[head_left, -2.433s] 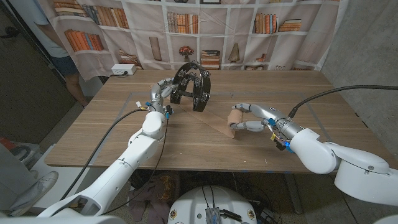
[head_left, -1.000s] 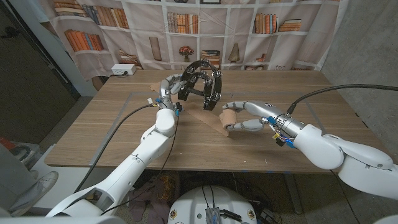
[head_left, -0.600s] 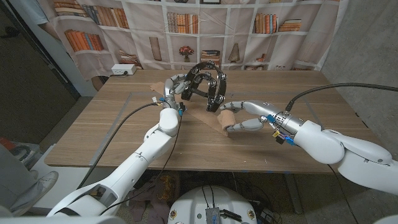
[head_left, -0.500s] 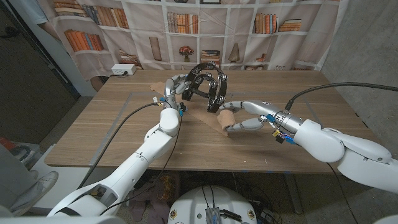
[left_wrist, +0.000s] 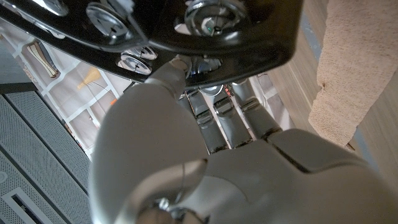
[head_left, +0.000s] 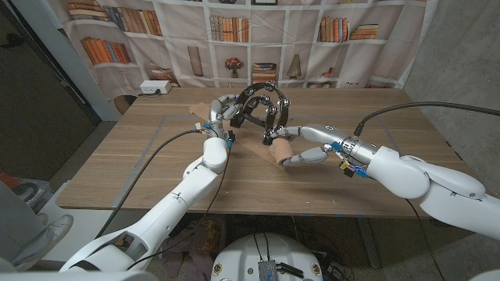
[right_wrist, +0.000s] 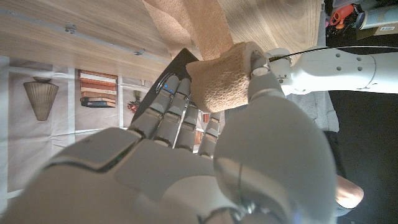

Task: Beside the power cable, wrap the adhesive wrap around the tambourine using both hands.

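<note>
Here the left hand [head_left: 224, 107] grips the black tambourine [head_left: 262, 108], held on edge above the table [head_left: 156, 168], its arch uppermost. The right hand [head_left: 306, 144] pinches the tan adhesive wrap [head_left: 280, 151] roll just beside it, strip trailing toward the tambourine.

Gloss against fuzz on matt wood
Tambourine [head_left: 262, 105] frame glossy black plastic, jingles shiny metal; adhesive wrap [head_left: 281, 151] rough, fuzzy tan cloth; worktop [head_left: 156, 172] matt wood grain.

Head view was evenly lit, soft shadows under arms, dark at left edge. Wrist views were blurred up close; glare on tambourine [left_wrist: 186, 28] jingles; table [right_wrist: 93, 25] was sharp
</note>
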{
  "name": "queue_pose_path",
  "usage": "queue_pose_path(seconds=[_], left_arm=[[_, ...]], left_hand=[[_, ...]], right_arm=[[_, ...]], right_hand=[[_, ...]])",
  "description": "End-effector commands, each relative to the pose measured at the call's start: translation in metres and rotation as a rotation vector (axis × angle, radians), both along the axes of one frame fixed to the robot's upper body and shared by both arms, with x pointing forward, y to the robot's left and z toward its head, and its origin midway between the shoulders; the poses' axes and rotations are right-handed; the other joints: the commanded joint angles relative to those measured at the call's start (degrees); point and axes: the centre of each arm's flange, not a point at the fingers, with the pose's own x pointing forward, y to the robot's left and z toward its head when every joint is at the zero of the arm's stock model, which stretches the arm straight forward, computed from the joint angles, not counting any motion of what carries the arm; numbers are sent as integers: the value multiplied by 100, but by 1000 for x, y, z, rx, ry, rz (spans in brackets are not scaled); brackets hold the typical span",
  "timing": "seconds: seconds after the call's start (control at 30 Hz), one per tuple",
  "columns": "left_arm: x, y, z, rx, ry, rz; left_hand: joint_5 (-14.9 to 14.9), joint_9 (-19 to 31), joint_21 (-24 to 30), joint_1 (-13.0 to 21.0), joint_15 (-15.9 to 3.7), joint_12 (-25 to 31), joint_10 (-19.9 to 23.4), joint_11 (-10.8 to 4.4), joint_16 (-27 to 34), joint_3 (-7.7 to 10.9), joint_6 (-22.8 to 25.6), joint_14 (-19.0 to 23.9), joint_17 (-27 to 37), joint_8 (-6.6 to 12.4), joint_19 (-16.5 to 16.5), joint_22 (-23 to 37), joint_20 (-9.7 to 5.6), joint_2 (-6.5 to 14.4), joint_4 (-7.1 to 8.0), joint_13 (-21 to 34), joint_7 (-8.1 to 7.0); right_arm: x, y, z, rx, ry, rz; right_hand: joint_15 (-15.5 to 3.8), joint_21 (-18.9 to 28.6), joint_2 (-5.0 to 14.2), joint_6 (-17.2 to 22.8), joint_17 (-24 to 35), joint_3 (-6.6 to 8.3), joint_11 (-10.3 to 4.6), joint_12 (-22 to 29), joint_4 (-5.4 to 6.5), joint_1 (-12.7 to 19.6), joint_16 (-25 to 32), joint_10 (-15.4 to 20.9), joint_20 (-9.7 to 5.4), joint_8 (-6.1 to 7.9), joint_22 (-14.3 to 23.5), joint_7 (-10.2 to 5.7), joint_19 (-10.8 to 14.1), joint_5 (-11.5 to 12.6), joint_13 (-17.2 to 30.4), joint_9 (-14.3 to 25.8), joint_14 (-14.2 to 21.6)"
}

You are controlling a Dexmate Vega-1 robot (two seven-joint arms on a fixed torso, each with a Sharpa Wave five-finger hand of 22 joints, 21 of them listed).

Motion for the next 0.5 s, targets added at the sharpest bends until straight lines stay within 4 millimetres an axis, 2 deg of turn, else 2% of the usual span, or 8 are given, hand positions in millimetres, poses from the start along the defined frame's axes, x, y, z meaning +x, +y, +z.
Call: queue_pose_path(seconds=[0.03, 0.33, 0.5], left_arm=[[0, -8, -3, 28, -9, 9], [3, -16, -4, 23, -4, -17], [5, -21, -4, 43, -5, -38]], left_hand=[[40, 6, 36, 16, -523, 7, 43, -49, 32, 360, 48, 409, 31, -17, -10, 8, -680, 2, 304, 20, -16], [40, 4, 44, 7, -524, 0, 39, -48, 25, 367, 58, 405, 24, -20, -23, 6, -675, 1, 310, 24, -18], [40, -1, 52, 6, -525, -2, 65, -36, 29, 371, 69, 412, 28, -24, -30, 6, -678, -5, 307, 13, 9]], right_arm=[[0, 6, 3, -28, -30, 25], [0, 12, 5, -55, -49, 50], [1, 13, 8, -55, -68, 52]], right_hand=[[-1110, 58, 470, -9, 24, 45, -1128, -1, 55, 548, -9, 1131, -801, -29, 22, -4, -39, -11, 19, 2, -24], [-1112, 87, 474, -18, 42, 46, -1132, -17, 67, 613, -10, 1131, -804, -44, 41, -10, -61, -6, 26, 3, -32], [-1110, 74, 463, -24, 62, 43, -1128, -32, 72, 693, -10, 1139, -725, -60, 55, -3, -202, 5, 35, 4, -35]])
